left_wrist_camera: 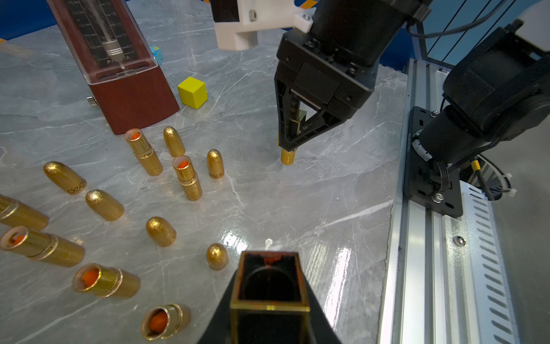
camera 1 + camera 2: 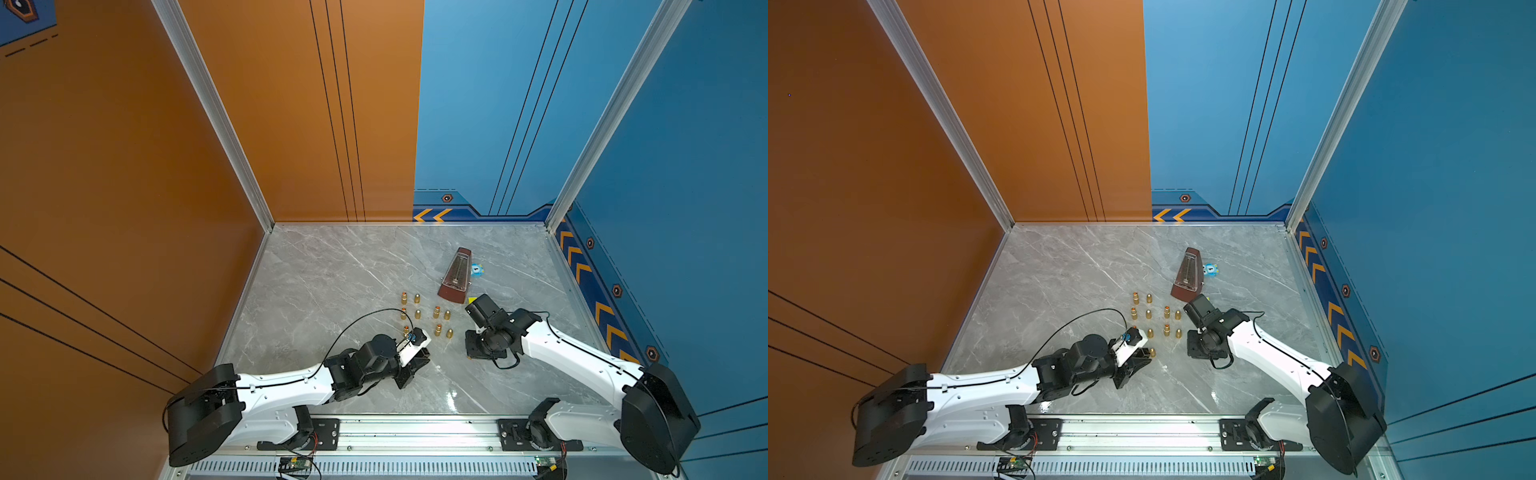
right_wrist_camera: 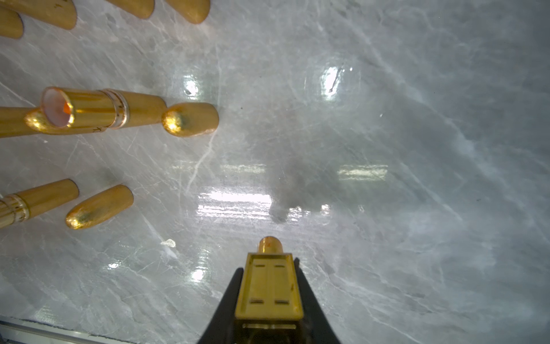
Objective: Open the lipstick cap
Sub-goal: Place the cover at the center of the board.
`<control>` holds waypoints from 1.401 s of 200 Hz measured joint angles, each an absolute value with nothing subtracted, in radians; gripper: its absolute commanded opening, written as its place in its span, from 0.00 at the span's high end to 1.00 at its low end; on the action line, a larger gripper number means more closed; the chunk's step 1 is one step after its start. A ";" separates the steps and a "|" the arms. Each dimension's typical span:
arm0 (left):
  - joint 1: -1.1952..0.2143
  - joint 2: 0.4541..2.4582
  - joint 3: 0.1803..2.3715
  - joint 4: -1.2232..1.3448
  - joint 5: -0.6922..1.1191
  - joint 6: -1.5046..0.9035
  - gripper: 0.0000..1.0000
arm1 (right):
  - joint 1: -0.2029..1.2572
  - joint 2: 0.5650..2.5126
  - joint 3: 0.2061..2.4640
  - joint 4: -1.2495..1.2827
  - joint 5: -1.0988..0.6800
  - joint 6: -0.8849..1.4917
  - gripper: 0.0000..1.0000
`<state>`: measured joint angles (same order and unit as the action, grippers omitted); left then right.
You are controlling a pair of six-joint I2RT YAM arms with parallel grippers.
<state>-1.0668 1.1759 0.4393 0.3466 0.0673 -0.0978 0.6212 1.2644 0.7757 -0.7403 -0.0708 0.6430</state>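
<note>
My right gripper (image 1: 287, 146) holds the gold lipstick (image 1: 287, 157) upright, and my left gripper (image 1: 270, 257) is well apart from it.

The right jaws are narrow and closed on the lipstick. Only its flat lower end shows under the fingertips, and it points down at the table (image 1: 312, 193); I cannot tell if it touches. Its long axis stands vertical. The fingers hide whether it is already opened. From my left jaws the lipstick lies toward my right side, so the right arm is the nearer one. My left jaws are also narrow, with an orange trace between the pads, but I cannot tell if they hold anything. I think a pull must go along this vertical axis.
</note>
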 measured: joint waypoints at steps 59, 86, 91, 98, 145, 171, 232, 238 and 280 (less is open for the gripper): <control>-1.067 1.213 0.449 0.346 0.076 -0.098 1.00 | 0.509 1.153 0.775 -0.751 -0.238 0.641 0.77; -1.073 1.291 0.492 0.343 0.083 -0.097 1.00 | 0.442 1.043 0.780 -0.801 -0.313 0.627 0.76; -1.075 1.305 0.501 0.342 0.086 -0.097 1.00 | 0.428 1.024 0.784 -0.815 -0.323 0.627 0.76; -1.077 1.325 0.517 0.342 0.091 -0.097 1.00 | 0.405 0.999 0.794 -0.838 -0.334 0.624 0.76; -1.105 1.435 0.618 0.340 0.106 -0.097 1.00 | 0.283 0.941 0.875 -0.958 -0.349 0.589 0.76; -1.114 1.473 0.653 0.319 0.106 -0.097 1.00 | 0.242 0.928 0.876 -0.995 -0.368 0.575 0.76; -1.160 1.619 0.774 0.306 0.106 -0.095 1.00 | 0.183 0.895 0.893 -1.061 -0.372 0.550 0.76; -1.162 1.632 0.783 0.295 0.105 -0.094 1.00 | 0.178 0.893 0.893 -1.065 -0.372 0.549 0.76; -1.169 1.727 0.877 0.181 0.085 -0.094 1.00 | 0.163 0.887 0.893 -1.068 -0.388 0.546 0.76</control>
